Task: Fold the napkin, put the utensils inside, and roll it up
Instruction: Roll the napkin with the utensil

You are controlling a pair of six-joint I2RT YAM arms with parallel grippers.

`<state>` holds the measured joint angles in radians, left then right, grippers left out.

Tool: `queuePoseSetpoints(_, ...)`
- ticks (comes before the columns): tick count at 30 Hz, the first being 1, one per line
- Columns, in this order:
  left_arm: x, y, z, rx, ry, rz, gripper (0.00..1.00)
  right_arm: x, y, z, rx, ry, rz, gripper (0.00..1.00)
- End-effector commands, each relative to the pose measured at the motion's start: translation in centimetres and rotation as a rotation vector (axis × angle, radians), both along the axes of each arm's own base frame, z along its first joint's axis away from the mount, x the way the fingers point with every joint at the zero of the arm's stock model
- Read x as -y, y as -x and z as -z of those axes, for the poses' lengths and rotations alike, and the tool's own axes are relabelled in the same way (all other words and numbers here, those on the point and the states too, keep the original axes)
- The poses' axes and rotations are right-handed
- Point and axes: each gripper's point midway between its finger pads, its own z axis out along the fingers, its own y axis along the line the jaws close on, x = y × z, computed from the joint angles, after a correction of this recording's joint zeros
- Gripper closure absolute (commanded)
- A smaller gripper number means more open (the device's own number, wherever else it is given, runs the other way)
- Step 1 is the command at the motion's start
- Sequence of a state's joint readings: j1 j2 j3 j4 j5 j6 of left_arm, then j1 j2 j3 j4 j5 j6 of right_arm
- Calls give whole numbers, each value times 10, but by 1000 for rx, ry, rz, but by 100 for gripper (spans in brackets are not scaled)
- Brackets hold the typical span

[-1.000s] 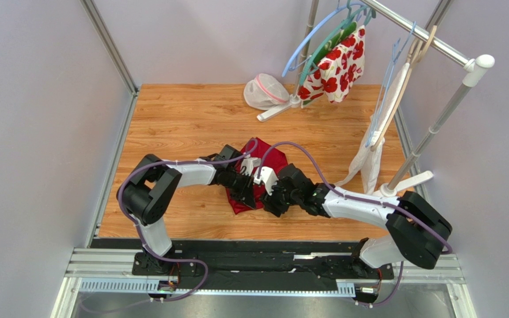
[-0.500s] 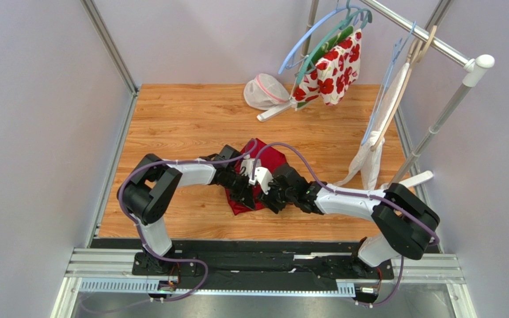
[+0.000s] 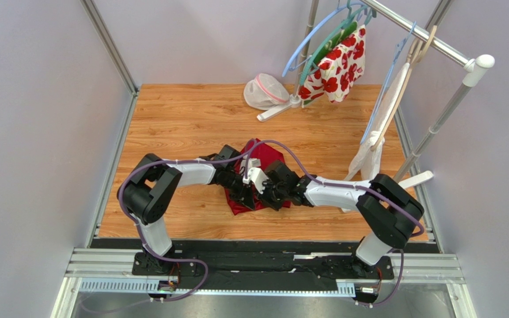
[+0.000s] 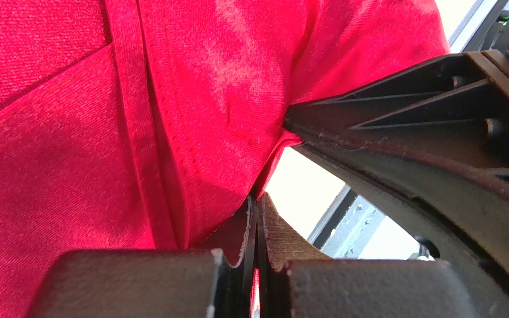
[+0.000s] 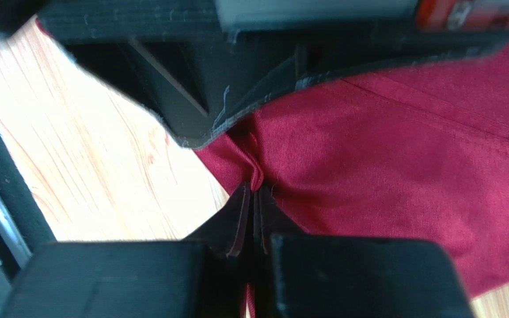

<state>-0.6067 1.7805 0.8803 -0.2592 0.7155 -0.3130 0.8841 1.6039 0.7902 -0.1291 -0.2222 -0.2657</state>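
Note:
The dark red napkin (image 3: 272,154) lies bunched on the wooden table (image 3: 184,119), partly under both wrists. My left gripper (image 3: 244,193) is shut on an edge of it; in the left wrist view the jaws (image 4: 258,215) pinch a thin fold of the napkin (image 4: 71,165). My right gripper (image 3: 262,193) sits right against the left one and is shut on a small pleat of the napkin (image 5: 403,165), its jaws (image 5: 254,199) pressed together. Each gripper's black body shows in the other's wrist view. The utensils are out of view.
A clothes rack (image 3: 436,126) stands at the back right with hangers, a white cloth with red flowers (image 3: 335,66) and a hanging white towel (image 3: 375,149). A white mesh bag (image 3: 266,91) lies at the table's far edge. Grey walls close in both sides.
My right arm has reached further left, bringing its gripper up against the left one, and its jaws have shut on the napkin. The left gripper has kept its hold and place.

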Motion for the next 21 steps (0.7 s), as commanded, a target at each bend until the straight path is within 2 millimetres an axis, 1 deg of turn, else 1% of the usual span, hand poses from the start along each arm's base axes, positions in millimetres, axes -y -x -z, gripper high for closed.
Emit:
queuePoseSetpoints(1,6,-9,-12,33,32,1,99,-8,7,-2,-136,-17,-23,100)
queuePoseSetpoints(3,7,-12,-17,52,44,-6,91,-6,8,-2,-211,-19,-11,100)
queuePoseSetpoints(4,6,-15,-18,66,34,-19,79,-4,8,-2,-239,-20,9,100)
queuePoseSetpoints(5,5,-18,-26,94,41,-30,74,-2,10,0,-267,-11,13,100)
queuePoseSetpoints(6,4,-20,-28,110,40,-37,70,-1,8,-1,-284,-16,28,100)
queuePoseSetpoints(7,0,-24,-29,132,24,-53,61,1,9,0,-302,-13,42,100)
queuePoseSetpoints(8,-1,-26,-37,157,26,-64,58,2,8,-2,-314,-13,57,100)
queuePoseSetpoints(10,-9,-29,-37,179,0,-84,54,3,7,-5,-334,-18,75,100)
queuePoseSetpoints(12,-16,-28,-43,199,-17,-104,53,3,5,-9,-374,-36,99,100)
queuePoseSetpoints(13,-21,-28,-40,208,-42,-121,52,3,4,-11,-391,-44,105,100)
queuePoseSetpoints(14,-24,-28,-47,229,-45,-134,51,3,5,-12,-410,-42,117,100)
queuePoseSetpoints(15,-29,-28,-48,235,-59,-153,50,4,4,-12,-434,-45,122,100)
queuePoseSetpoints(16,-38,-29,-44,255,-102,-184,48,2,-1,-16,-437,-50,127,100)
queuePoseSetpoints(17,-42,-31,-53,301,-98,-207,48,4,2,-15,-464,-32,138,100)
queuePoseSetpoints(18,-47,-32,-55,324,-108,-229,48,3,2,-17,-486,-38,134,100)
queuePoseSetpoints(19,-58,-32,-49,350,-148,-262,47,1,-2,-17,-498,-36,140,100)
queuePoseSetpoints(20,-61,-35,-60,402,-128,-293,47,3,-1,-16,-518,-24,146,100)
queuePoseSetpoints(21,-64,-35,-63,421,-126,-319,47,3,-1,-16,-544,-30,149,100)
